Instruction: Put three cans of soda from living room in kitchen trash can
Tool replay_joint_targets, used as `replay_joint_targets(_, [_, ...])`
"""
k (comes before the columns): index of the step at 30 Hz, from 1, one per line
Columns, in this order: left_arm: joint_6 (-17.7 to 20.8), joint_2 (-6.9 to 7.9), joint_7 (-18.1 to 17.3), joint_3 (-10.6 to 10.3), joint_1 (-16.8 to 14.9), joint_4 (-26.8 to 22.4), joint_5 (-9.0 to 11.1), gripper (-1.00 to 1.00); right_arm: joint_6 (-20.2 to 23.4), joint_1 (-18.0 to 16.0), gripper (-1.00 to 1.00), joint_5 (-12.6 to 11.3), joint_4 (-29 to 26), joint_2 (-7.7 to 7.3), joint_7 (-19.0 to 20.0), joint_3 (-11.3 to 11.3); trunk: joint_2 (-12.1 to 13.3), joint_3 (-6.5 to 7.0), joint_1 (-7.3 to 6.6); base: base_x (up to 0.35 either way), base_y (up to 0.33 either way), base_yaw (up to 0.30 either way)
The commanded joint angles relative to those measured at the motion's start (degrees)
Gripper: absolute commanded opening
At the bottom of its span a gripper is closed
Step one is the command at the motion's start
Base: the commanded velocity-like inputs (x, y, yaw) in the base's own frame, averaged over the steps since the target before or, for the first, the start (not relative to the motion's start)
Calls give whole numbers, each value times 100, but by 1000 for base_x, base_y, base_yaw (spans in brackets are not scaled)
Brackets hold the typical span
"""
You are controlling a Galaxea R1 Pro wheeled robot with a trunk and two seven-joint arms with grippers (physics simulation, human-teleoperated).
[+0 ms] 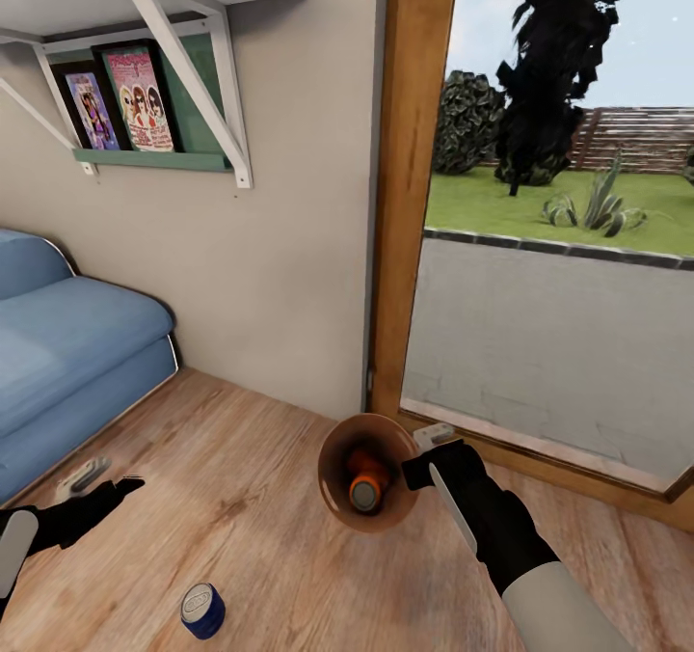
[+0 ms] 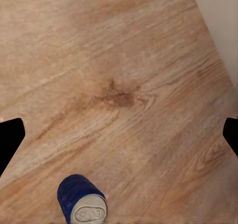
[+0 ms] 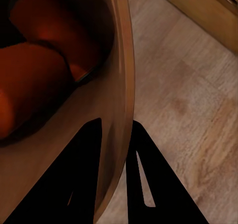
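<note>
Right gripper (image 1: 421,456) pinches the bucket (image 1: 339,498) rim, orange cans (image 1: 366,483) inside; left gripper (image 1: 104,483) spread wide near the blue can (image 1: 202,611) on the floor (image 1: 251,536).

No text, brand or number can be read anywhere. The 2 framed posters (image 1: 118,100) on the green shelf (image 1: 154,158) carry small print too blurred to make out, and the embossed marking on the silver top of the blue can (image 2: 83,201) on the floor is illegible.
</note>
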Motion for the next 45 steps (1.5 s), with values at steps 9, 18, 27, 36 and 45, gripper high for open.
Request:
replay_joint_targets(9, [526,-69,14,-83,-13,-83,-451,100,13,-3,-100,-40,-7,1,21,0,-1,1,-1,0,0,0])
replay_joint_targets(18, [1187,-752,665,-365,-511,-100,-560,100,24,-3,-100,-48,-7,5,21,2,-9,-132,15,0,0,0])
replay_joint_targets(27, [1193,-1138,1311,-1111,-989,-303,-565,100,33,-3,-100,-40,-9,2,21,-1,-21,-332,38,0,0,0])
replay_joint_targets(36, [1122,-1110,1413,-1137,-1039,-366,-566,100,531,-75,-100,6,-446,471,11,4,-22,-354,41,0,0,0])
replay_joint_targets(45, [1093,-1109,1729,-1127,-1040,-296,-568,100,531,-347,-100,30,-1191,657,-27,-29,-22,-354,41,0,0,0])
